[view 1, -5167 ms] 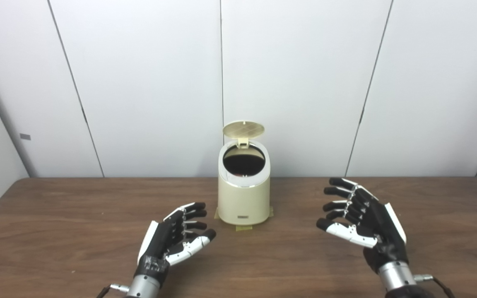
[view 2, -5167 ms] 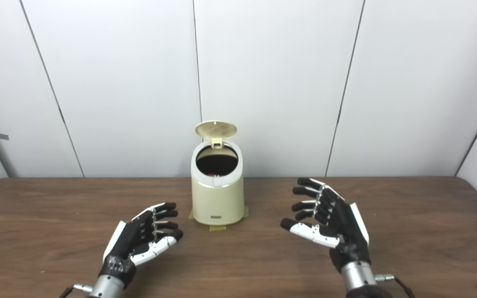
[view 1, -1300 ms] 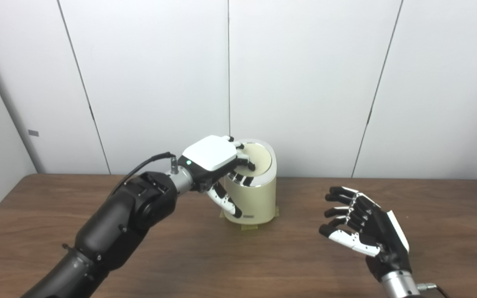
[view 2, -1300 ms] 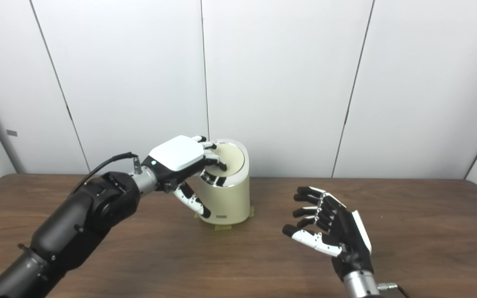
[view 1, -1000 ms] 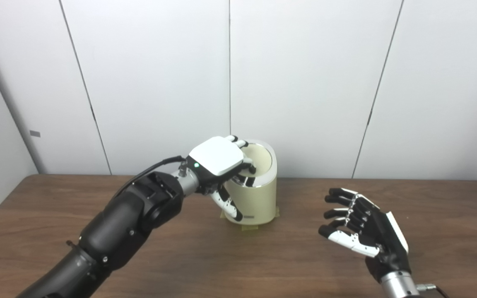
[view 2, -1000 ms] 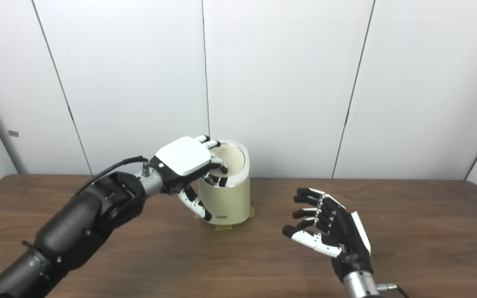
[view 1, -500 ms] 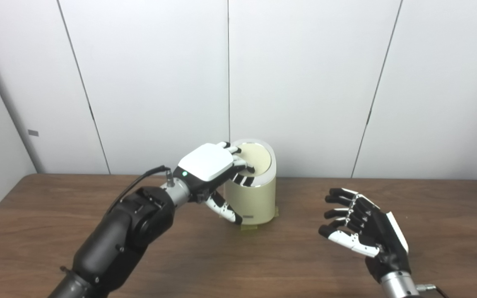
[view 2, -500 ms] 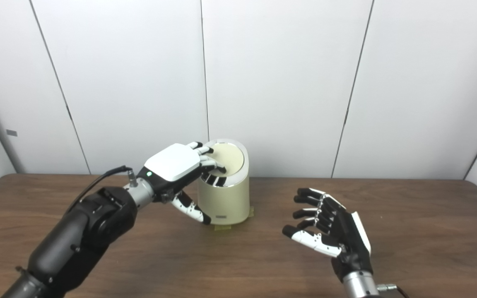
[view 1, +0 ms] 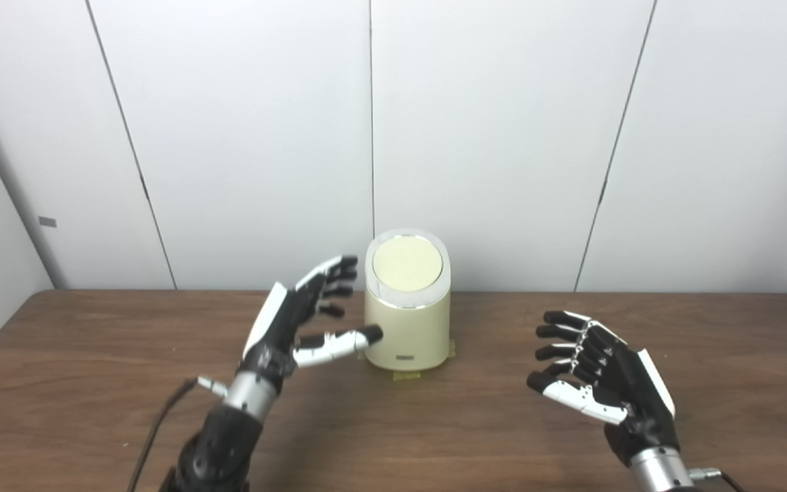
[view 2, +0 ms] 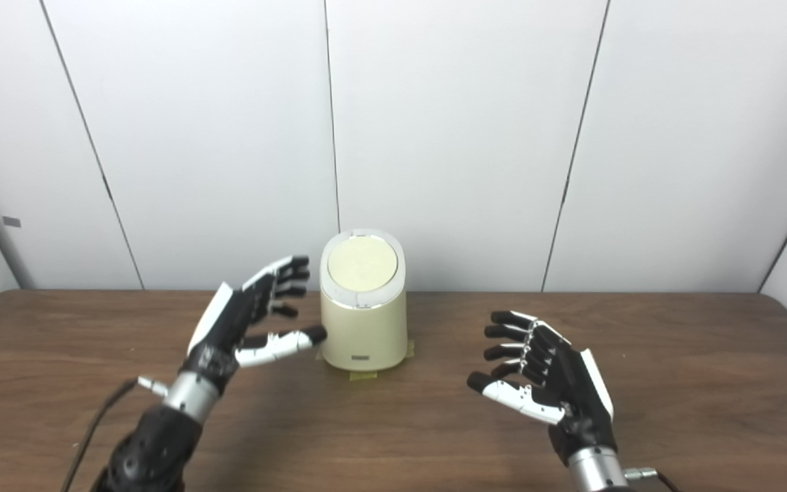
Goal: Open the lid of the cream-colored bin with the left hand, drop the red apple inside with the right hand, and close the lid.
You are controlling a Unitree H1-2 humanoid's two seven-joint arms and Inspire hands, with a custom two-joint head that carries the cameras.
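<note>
Since half a second ago the left hand (view 1: 298, 321) has come off the top of the bin (view 1: 408, 321) and drawn back toward the robot; it now hangs above the bench (view 1: 93, 383) just left of the bin, palm turned inward, with its fingers (view 1: 330, 273) spread apart and empty. Its thumb tip lies against or just in front of the bin's lower left side; whether they touch cannot be told. The right hand (view 1: 602, 376) has kept its place throughout.

Nearest the camera, that right hand hovers low over the brown wooden bench on the right, palm turned toward the middle, fingers (view 2: 513, 335) apart and lightly curled, holding nothing. It is well apart from the bin.

Further back, at the middle of the bench and close to the far edge, stands the cream-colored bin, upright on a patch of yellowish tape (view 1: 404, 374). Its round lid (view 1: 407, 261) lies shut, flat within the pale rim. A small label (view 1: 405, 357) sits low on its front.

No apple shows anywhere on the bench; with the lid down, the bin's inside is hidden.

Behind the bench rises a white panelled wall (view 1: 503, 137).
</note>
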